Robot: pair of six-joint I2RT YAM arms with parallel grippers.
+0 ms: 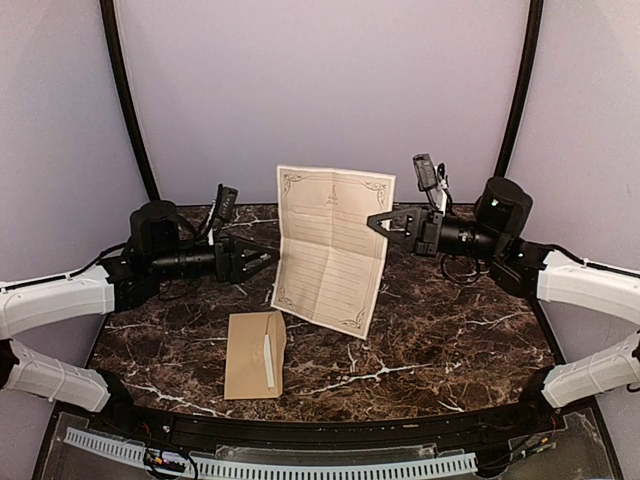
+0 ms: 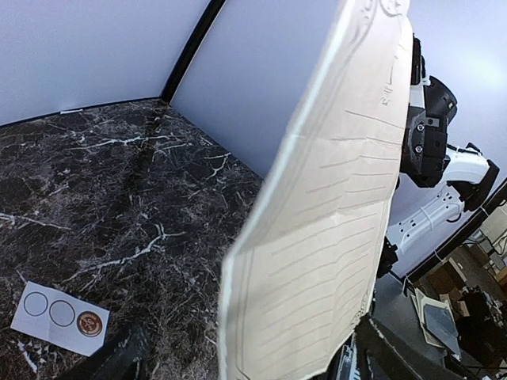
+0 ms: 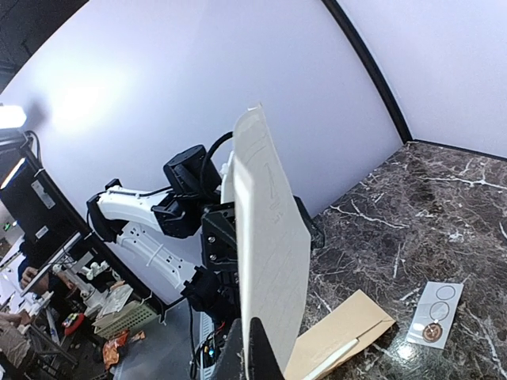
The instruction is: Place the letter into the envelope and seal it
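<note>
Envelope (image 1: 255, 354) lies flat on the tabletop (image 1: 450, 340), just in front of the letter's (image 1: 333, 250) lower left corner. Left tool (image 1: 262, 260) stands wide open at the letter's left edge, gripping nothing. Right tool (image 1: 378, 224) is clamped on the letter's right edge and holds it upright; dark tabletop stretches to the letter's right.

- The overhead camera sat above and behind both arm bases. From well back it looked down and forward over the whole marble worktop (image 1: 450, 335) to the pale rear wall.
- The left wrist camera faced right, very close to the upright letter (image 2: 317, 237), with the right arm (image 2: 428, 142) beyond.
- The right wrist camera faced left along the sheet's edge toward the left arm (image 3: 135, 204).
- Both wrist views shared the sticker card (image 2: 59, 317). The overhead and right wrist views shared the envelope (image 1: 245, 355).
</note>
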